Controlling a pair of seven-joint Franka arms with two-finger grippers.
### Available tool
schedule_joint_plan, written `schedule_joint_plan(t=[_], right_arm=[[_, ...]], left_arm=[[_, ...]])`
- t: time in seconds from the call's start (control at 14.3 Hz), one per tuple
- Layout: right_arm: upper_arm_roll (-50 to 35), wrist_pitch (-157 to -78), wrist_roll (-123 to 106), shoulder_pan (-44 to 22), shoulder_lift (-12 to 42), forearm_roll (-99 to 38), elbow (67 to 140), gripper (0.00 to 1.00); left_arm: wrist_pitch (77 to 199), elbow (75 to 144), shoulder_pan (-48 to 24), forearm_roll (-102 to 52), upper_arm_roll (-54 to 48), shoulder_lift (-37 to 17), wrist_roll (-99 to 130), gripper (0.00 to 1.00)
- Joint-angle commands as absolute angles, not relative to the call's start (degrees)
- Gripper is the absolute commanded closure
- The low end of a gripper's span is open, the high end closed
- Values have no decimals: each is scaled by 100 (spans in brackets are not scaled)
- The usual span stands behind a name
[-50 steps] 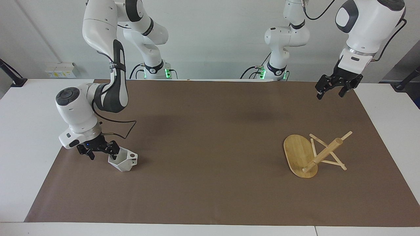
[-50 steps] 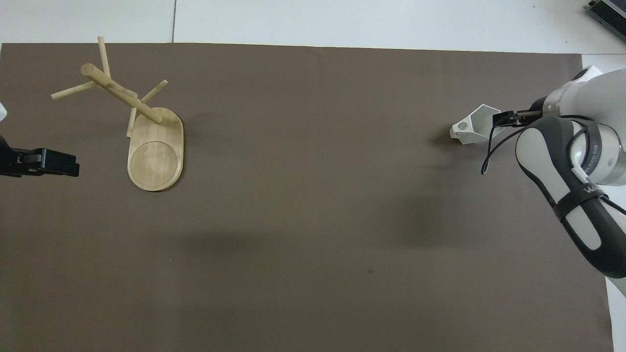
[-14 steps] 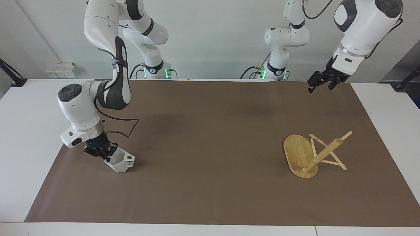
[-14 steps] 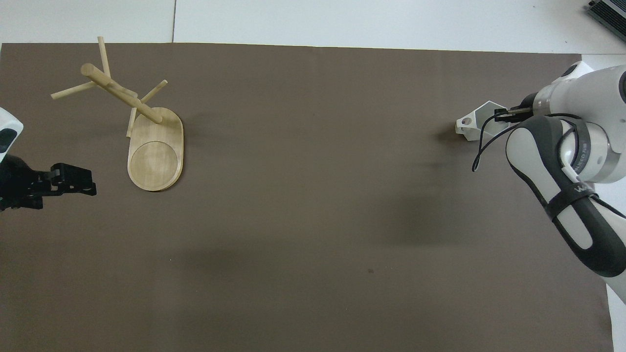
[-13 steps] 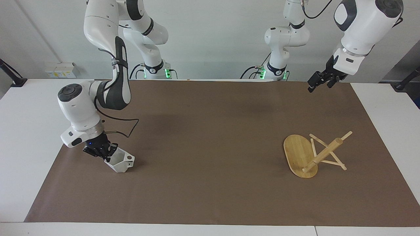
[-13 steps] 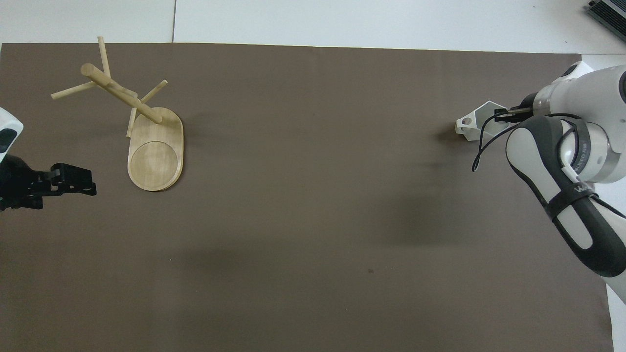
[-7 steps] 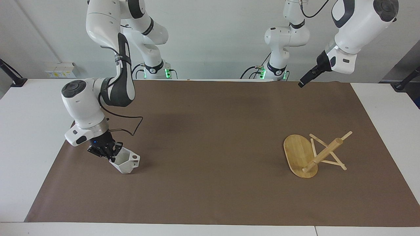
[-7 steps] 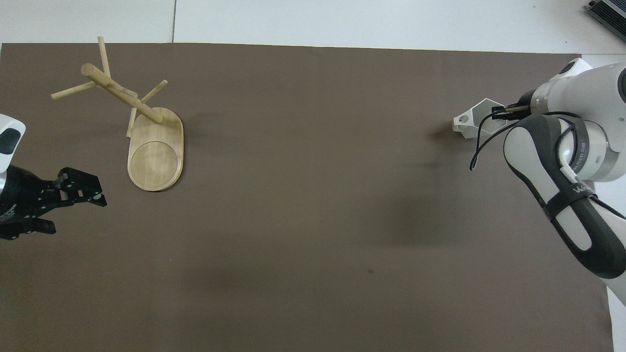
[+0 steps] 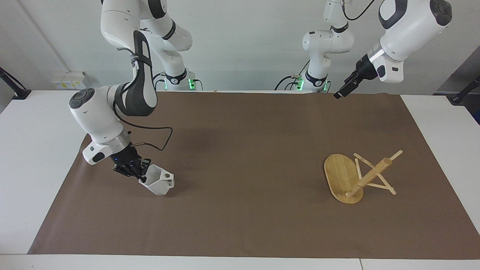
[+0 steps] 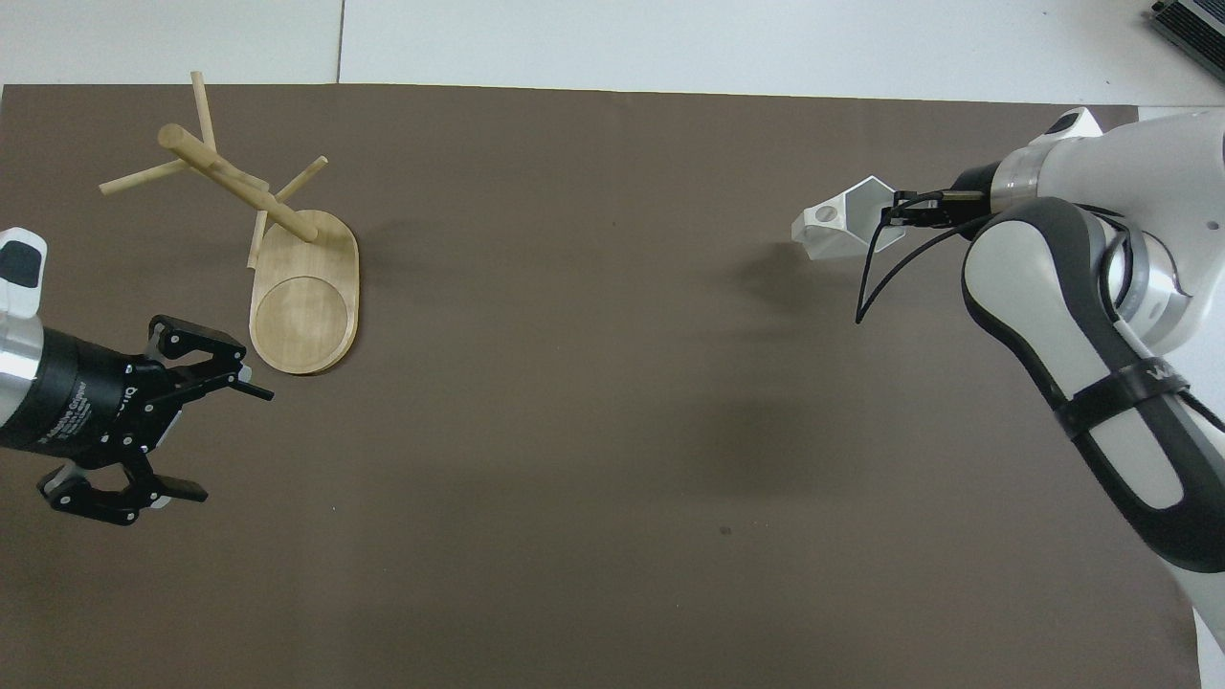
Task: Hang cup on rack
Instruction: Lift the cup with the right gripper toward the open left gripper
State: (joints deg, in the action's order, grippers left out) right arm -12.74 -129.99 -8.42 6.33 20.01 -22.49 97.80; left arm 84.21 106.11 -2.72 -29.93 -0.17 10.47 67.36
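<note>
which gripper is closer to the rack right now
Left. The left gripper hangs open over the mat beside the rack. The right gripper holds the cup at the right arm's end of the table.

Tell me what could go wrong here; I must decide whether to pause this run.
The right gripper pinches one wall of the tilted white faceted cup; it could slip or swing. The bamboo peg rack stands unheld, the open left gripper in the air apart from it; a nudge while hanging might tip it.
</note>
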Motion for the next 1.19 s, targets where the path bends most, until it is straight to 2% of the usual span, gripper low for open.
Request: schedule_joint_plan(t=[0.0,0.35,0.77,0.98,1.12], right_arm=[[-1581,-12929,-914,721,1925,-2697,9817,100],[-2056,-12937,-747,721,1828,-3505,9809,100],[-2566,-13060,-730,694,1811,-4534,9730,100],[-2829,-13156,-476,668,1846,-4658,9642,100],[-3215,-13708,-221,659,1924,-4658,9650,100]], left_arm=[[8787,11038,-9,-3654,-9,1265,7136,0],[9421,11644,228,-4656,-9,1213,7541,0],[10343,12471,141,-5992,-26,1169,7541,0],[11080,12796,-254,-6642,-44,1213,7541,0],[11547,12902,-465,-6986,-44,1222,7541,0]])
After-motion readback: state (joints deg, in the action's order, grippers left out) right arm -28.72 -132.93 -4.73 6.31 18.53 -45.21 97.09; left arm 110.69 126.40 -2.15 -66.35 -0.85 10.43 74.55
